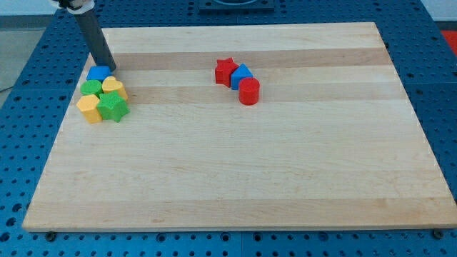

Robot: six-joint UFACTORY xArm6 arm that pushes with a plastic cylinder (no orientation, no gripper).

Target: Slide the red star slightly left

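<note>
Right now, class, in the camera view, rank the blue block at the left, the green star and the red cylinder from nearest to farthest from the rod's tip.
1. Blue block, in the left cluster, right beside my tip.
2. Green star, lower in that cluster.
3. Red cylinder, far toward the view's right.

8 blocks: 2 red (226,71), 2 blue (98,73), 2 green (112,107), 2 yellow (89,108); 1 board (235,178).

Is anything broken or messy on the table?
Nothing looks broken or spilled. The blocks sit in two tidy bunches: red star, blue block and red cylinder together, and a blue, green and yellow pile at the view's left. My tip is beside that pile, far from the red star.
</note>
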